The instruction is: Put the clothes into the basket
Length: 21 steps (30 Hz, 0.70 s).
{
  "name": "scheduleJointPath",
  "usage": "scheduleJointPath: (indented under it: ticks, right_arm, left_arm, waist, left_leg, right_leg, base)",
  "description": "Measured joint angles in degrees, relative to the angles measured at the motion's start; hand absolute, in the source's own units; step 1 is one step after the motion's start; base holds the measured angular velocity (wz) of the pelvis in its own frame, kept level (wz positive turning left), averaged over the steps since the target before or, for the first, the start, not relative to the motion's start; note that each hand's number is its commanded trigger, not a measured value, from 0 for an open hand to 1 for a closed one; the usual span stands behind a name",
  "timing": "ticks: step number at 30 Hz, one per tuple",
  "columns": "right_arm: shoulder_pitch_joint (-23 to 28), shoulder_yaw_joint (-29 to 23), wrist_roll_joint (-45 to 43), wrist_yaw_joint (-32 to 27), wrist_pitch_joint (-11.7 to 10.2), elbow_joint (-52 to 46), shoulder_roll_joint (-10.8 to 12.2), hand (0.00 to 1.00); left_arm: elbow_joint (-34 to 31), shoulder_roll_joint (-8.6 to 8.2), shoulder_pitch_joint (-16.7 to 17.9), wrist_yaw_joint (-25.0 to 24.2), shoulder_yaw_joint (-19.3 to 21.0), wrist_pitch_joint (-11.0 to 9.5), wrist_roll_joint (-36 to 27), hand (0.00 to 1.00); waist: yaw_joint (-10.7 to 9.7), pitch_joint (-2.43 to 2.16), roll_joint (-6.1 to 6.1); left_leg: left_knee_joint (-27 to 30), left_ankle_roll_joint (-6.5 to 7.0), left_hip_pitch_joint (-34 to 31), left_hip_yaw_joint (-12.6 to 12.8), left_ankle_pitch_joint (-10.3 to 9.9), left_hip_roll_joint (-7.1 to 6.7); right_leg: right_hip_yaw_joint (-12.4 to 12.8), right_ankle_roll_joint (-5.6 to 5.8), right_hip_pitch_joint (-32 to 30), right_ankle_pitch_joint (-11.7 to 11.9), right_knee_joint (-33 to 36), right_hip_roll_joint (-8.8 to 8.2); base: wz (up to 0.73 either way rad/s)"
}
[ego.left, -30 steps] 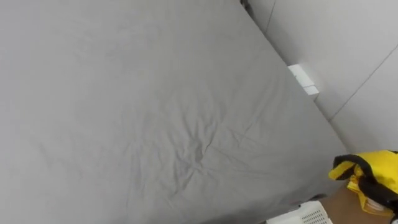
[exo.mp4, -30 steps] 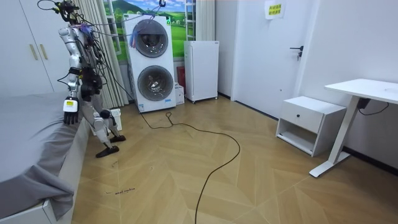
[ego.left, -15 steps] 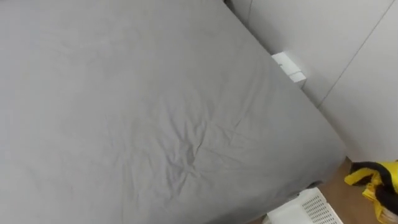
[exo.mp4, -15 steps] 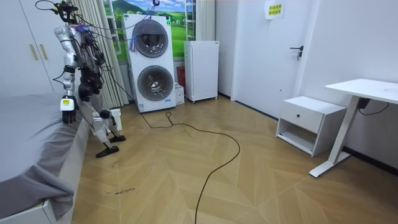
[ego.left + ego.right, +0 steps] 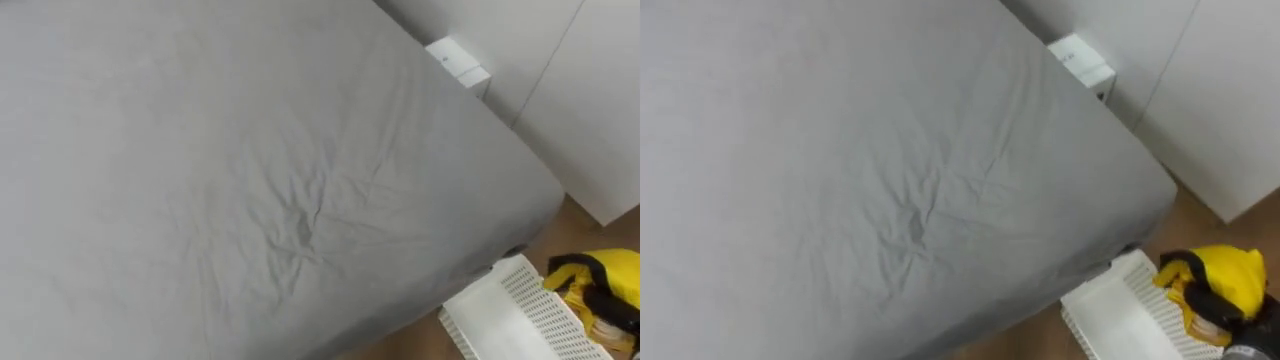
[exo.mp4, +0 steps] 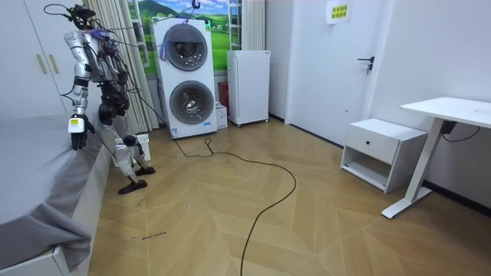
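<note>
Right hand (image 5: 610, 310): lower right of frame, clenched on yellow garment (image 5: 1230, 272) | garment over white basket (image 5: 1110, 310) beside bed (image 5: 250, 150) | left hand (image 6: 77, 135): arm down, fingers relaxed

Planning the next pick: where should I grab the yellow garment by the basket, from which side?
Probably the raised yellow hump of the yellow garment, from above on the robot's right: it sits bunched at the white basket's right edge, with the bed closing off the left.

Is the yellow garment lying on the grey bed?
No, the yellow garment is off the bed, down by the white basket beside it.
</note>
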Motion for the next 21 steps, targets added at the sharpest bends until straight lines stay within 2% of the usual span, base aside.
scheduleJointPath:
  ticks: [3,6,7,8,9,10,15,16,17,21]
  right_arm:
    - [-2.3,1.8,-0.5,0.2,-0.1,3.9,-0.5,1.00]
    - [-3.1,2.4,-0.5,0.8,-0.6,8.0,-0.7,0.97]
    - [-3.4,2.6,-0.7,1.2,-0.8,9.4,-0.7,0.27]
    - [-3.4,3.3,-0.7,1.3,-0.8,10.7,-0.7,0.00]
    - [-3.3,3.5,-0.7,1.3,-0.9,11.0,-0.6,0.00]
    - [-3.4,3.6,-0.7,1.3,-0.9,11.7,-0.6,0.00]
    - [-3.6,3.9,-0.4,1.3,-1.3,13.9,-0.6,0.00]
    - [-3.8,4.4,-0.3,1.3,-1.4,14.5,-0.6,0.00]
    - [-3.8,4.7,-0.3,1.6,-1.4,14.8,-0.6,0.00]
    - [-4.9,4.8,-0.3,2.2,-1.9,17.0,-0.6,0.00]
  left_arm:
    - [0.0,0.00,-0.4,0.0,-0.3,-0.5,0.0,0.00]
    - [1.2,0.08,-1.7,0.0,-1.0,-0.7,0.0,0.00]
    - [1.7,0.10,-2.3,0.0,-1.3,-0.8,0.0,0.00]
    - [2.4,0.14,-2.8,0.1,-1.7,-0.9,-0.2,0.00]
    - [2.5,0.20,-3.0,0.1,-2.0,-0.9,-0.2,0.00]
    - [2.5,0.25,-3.3,0.2,-2.2,-0.9,-0.2,0.00]
    - [3.3,0.30,-4.4,1.2,-3.0,-0.9,-0.3,0.00]
    - [3.3,0.31,-4.4,1.5,-3.5,-0.9,-0.4,0.00]
    - [3.3,0.32,-4.4,2.0,-4.1,-0.9,-0.7,0.00]
    - [3.3,0.32,-4.5,2.4,-4.7,-0.9,-0.8,0.00]
  waist:
    - [0.4,-0.12,0.23]
    - [1.9,-0.12,0.22]
    - [2.1,-0.12,0.25]
    - [2.3,-0.22,0.44]
    - [2.3,-0.10,0.25]
    - [2.5,-0.44,0.77]
    - [2.9,-0.41,0.77]
    - [2.9,-0.37,0.73]
    - [2.9,-0.09,0.38]
    - [2.9,0.04,0.30]
  left_leg:
    - [0.0,-0.01,-1.4,0.0,0.1,0.03]
    - [0.0,-0.04,-1.9,0.0,0.2,0.04]
    - [0.0,-0.05,-2.3,0.0,0.2,0.03]
    - [0.0,-0.06,-2.6,-0.1,0.2,0.02]
    - [0.0,-0.06,-2.8,-0.3,0.2,0.00]
    - [0.0,-0.07,-3.4,-0.4,0.2,-0.01]
    - [-0.1,-0.07,-4.2,-0.7,0.2,0.01]
    - [-0.1,-0.07,-4.3,-0.7,0.2,0.01]
    - [-0.1,-0.07,-4.3,-0.7,0.2,0.01]
    - [-0.1,-0.07,-4.4,-0.7,0.2,0.02]
  right_leg:
    - [0.1,-0.05,-1.5,0.0,0.0,0.06]
    - [0.1,-0.14,-2.1,0.3,-0.3,0.04]
    - [0.1,-0.15,-2.4,0.3,-0.3,0.01]
    - [-0.3,-0.19,-2.6,0.3,-0.3,-0.06]
    - [-0.7,-0.20,-2.7,0.3,-0.3,-0.13]
    - [-0.8,-0.22,-3.3,0.3,-0.2,-0.16]
    - [-1.1,-0.36,-4.0,0.4,0.2,-0.13]
    - [-1.1,-0.36,-4.0,0.4,0.2,-0.14]
    - [-1.1,-0.36,-4.0,0.4,0.1,-0.14]
    - [-1.2,-0.36,-4.0,0.4,0.0,-0.14]
  base:
    - [0.00]
    - [-0.05]
    - [0.00]
    - [0.04]
    - [0.05]
    - [0.06]
    - [0.03]
    - [0.00]
    - [0.00]
    - [0.00]
